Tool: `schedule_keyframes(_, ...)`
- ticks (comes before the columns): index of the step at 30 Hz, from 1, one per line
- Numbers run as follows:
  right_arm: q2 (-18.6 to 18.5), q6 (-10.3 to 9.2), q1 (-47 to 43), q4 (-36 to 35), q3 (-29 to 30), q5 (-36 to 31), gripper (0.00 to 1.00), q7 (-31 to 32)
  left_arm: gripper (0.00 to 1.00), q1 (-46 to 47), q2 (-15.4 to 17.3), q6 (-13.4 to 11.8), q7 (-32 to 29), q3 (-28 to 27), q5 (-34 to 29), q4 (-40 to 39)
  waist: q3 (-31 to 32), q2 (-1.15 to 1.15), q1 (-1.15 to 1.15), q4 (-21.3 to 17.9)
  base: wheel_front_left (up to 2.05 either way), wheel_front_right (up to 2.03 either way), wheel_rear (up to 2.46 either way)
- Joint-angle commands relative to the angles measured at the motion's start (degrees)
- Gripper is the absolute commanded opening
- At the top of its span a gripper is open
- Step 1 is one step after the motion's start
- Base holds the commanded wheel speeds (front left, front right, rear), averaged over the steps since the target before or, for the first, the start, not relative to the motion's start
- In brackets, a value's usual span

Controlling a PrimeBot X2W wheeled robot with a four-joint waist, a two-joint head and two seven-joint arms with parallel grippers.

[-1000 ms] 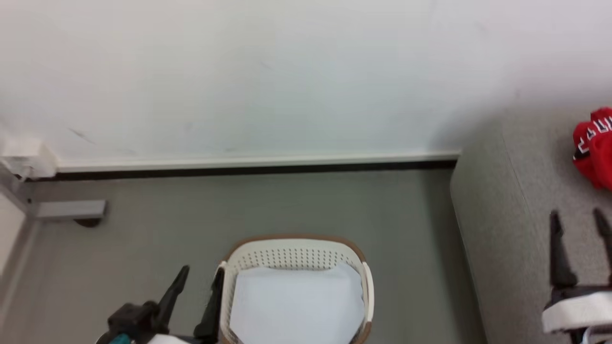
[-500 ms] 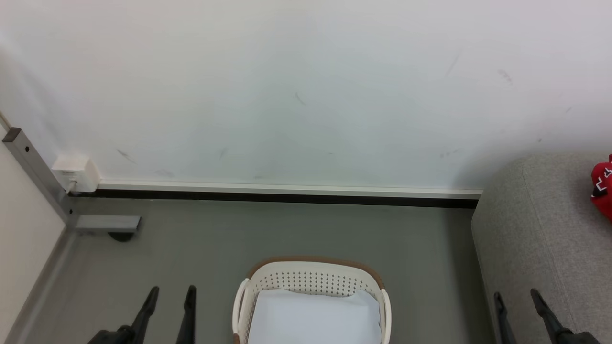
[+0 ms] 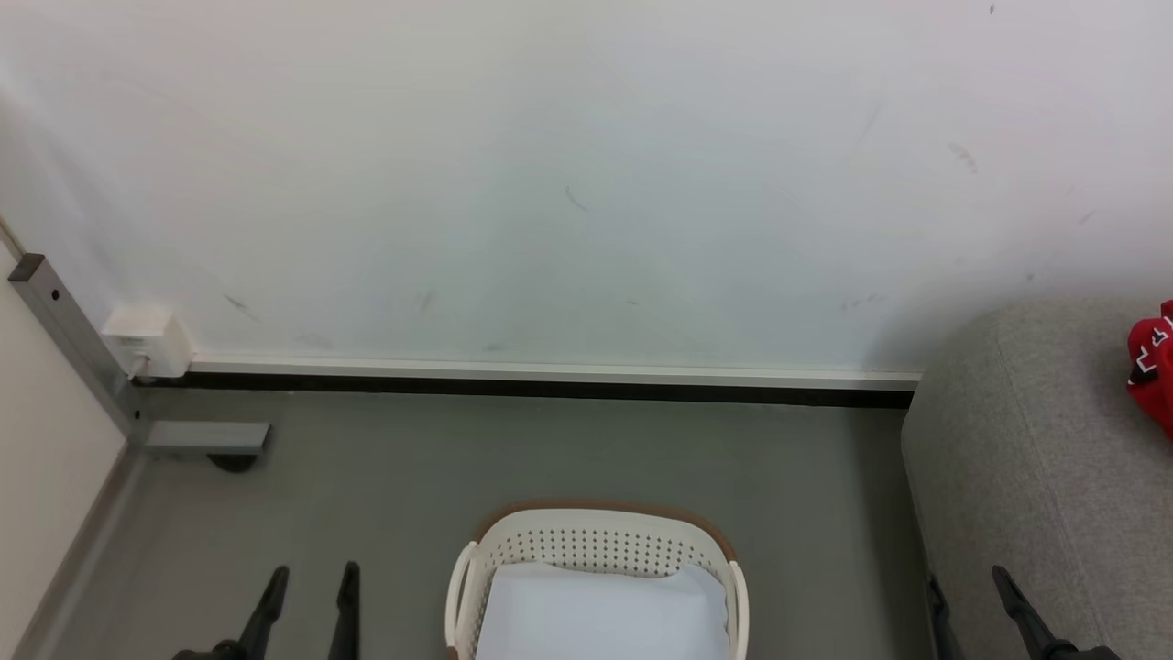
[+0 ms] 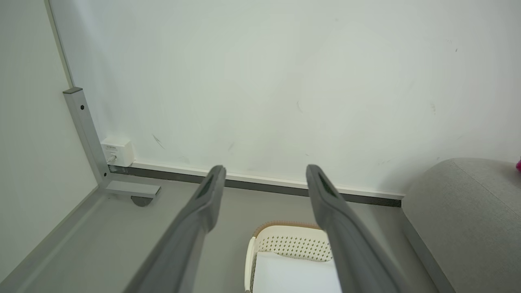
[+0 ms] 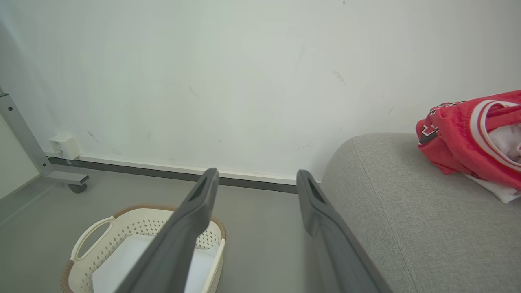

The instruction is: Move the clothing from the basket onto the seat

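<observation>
The cream basket (image 3: 596, 548) with its brown rim stands on the floor at the bottom centre, and a flat white sheet (image 3: 600, 610) lies in it. Red clothing (image 5: 468, 138) with white trim lies bunched on the grey seat (image 5: 407, 211) at the right; in the head view the clothing (image 3: 1156, 362) is cut by the right edge on top of the seat (image 3: 1026, 458). My left gripper (image 3: 312, 577) is open and empty, left of the basket. My right gripper (image 3: 967, 582) is open and empty by the seat's near side. The left gripper (image 4: 264, 169) and right gripper (image 5: 256, 174) point toward the wall.
A white wall with a dark baseboard (image 3: 550, 390) runs behind the basket. At the left stand a grey metal frame foot on a caster (image 3: 202, 438) and a white wall box (image 3: 147, 341). Grey floor lies between the basket and the seat.
The head camera has shifted, so the whole picture moved. Both grippers have sunk to the bottom edge, the left one away from the basket's rim. Both stay open.
</observation>
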State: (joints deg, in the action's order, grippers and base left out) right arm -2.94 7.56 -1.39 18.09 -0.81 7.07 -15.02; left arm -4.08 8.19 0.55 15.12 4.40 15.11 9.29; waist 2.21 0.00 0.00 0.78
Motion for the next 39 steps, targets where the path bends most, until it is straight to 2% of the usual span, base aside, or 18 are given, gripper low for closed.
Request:
schedule_keyframes(1, 0.05, -0.15, -0.54, -0.35, 0.09, 0.36, 1.0, -0.2, 1.0, -0.89, -0.4, 0.11, 0.04, -0.87, -0.61, 0.68, 0.13, 0.0, 0.0, 0.13, 0.0, 0.0, 0.0)
schedule_keyframes(2, 0.06, -0.15, -0.58, -0.43, 0.2, 0.37, 1.0, -0.21, 1.0, -0.99, -0.82, 0.28, 0.04, -1.2, -0.35, 0.79, 0.18, 0.0, 0.0, 0.19, 0.0, 0.0, 0.0)
schedule_keyframes(3, 0.01, 0.0, 0.01, -0.09, 0.12, 0.05, 0.0, 0.0, 0.0, -0.07, -0.78, 0.11, -0.02, -1.18, -0.21, 0.81, 0.18, 0.0, 0.0, 0.17, 0.0, 0.0, 0.0)
schedule_keyframes(6, 0.13, 0.01, -0.24, 1.23, 0.03, 0.29, 0.0, 0.32, 0.0, -0.34, -1.13, 0.12, -0.17, -0.8, 0.08, 2.32, 0.19, 0.0, 0.0, 0.16, 0.0, 0.0, 0.0)
schedule_keyframes(26, 0.07, -0.01, 1.95, -0.26, 1.97, 22.23, 0.0, 5.82, 0.0, 2.59, -2.19, 1.91, -5.76, -3.52, 19.96, 2.94, -0.22, 0.0, 0.0, 0.01, 0.0, 0.0, 0.0)
schedule_keyframes(39, 0.04, -0.03, 3.03, -1.03, 2.88, 33.09, 0.0, 8.52, 0.0, 3.97, -2.71, 2.79, -8.49, -4.79, 29.87, 3.22, -0.47, 0.0, 0.0, -0.08, 0.0, 0.0, 0.0)
